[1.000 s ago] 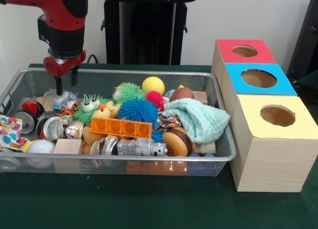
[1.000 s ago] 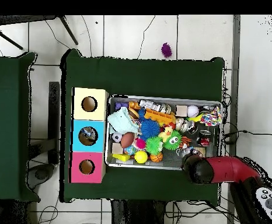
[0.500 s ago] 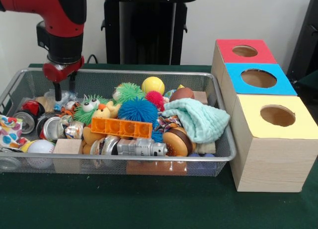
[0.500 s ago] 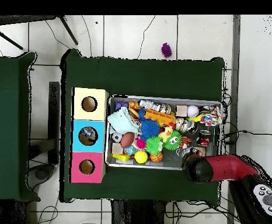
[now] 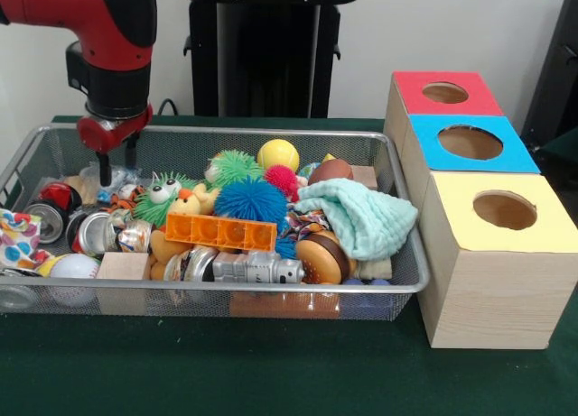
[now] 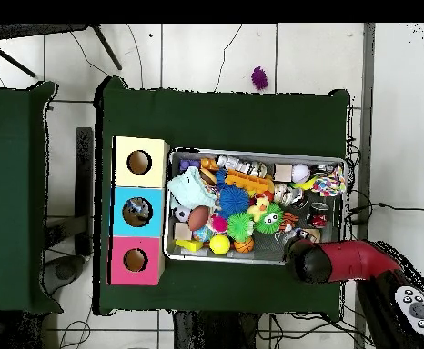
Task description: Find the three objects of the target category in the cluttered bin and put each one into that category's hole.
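The cluttered bin (image 5: 271,290) is a silver wire-mesh basket on the green table, full of toys; it also shows in the overhead view (image 6: 252,153). My gripper (image 5: 117,161) hangs at the bin's far left corner in the front view, open and empty, fingertips just above clear wrapping and small cans. In the overhead view the red arm's head (image 6: 308,262) hides the gripper. Three boxes with round holes stand beside the bin: red-topped (image 5: 411,87), blue-topped (image 5: 429,132), yellow-topped (image 5: 461,195).
The bin holds a yellow ball (image 5: 278,153), a blue spiky ball (image 5: 251,199), an orange block (image 5: 220,231), a teal cloth (image 5: 361,217), a burger toy (image 5: 321,258), silver cans (image 5: 95,231), a baseball (image 5: 74,266) and a wooden block (image 5: 122,264).
My gripper has shifted a little lower over the bin's far left corner. Nothing in the bin has moved.
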Robot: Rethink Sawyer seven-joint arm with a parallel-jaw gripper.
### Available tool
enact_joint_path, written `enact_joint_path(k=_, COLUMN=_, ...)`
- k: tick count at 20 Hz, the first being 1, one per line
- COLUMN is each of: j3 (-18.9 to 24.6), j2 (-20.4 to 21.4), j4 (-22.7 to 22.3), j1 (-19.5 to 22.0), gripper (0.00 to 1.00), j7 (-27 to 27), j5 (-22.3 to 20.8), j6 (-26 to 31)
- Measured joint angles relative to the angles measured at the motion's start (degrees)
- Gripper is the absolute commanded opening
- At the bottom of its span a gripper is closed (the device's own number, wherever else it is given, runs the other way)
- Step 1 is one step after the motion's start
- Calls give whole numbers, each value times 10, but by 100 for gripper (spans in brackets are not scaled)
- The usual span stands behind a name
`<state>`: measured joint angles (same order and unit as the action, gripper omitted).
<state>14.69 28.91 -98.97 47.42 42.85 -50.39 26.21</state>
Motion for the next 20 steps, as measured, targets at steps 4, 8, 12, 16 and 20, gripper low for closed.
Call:
enact_joint_path(k=4, j3=0, j2=-2, j4=2, j1=1, gripper=100, j7=0, j5=0, j6=0)
enact_joint_path(k=8, j3=5, j2=-4, j4=4, j1=10, gripper=100, j7=0, j5=1, j6=0)
enact_joint_path(k=12, j3=16, j2=-8, j4=8, j1=28, gripper=100, j7=0, j5=1, j6=1)
enact_joint_path(k=16, j3=40, j2=-14, j4=9, j1=61, gripper=100, j7=0, j5=13, j6=9)
enact_joint_path(k=20, j3=54, j2=-19, j4=15, j1=74, gripper=100, j7=0, j5=23, j6=28)
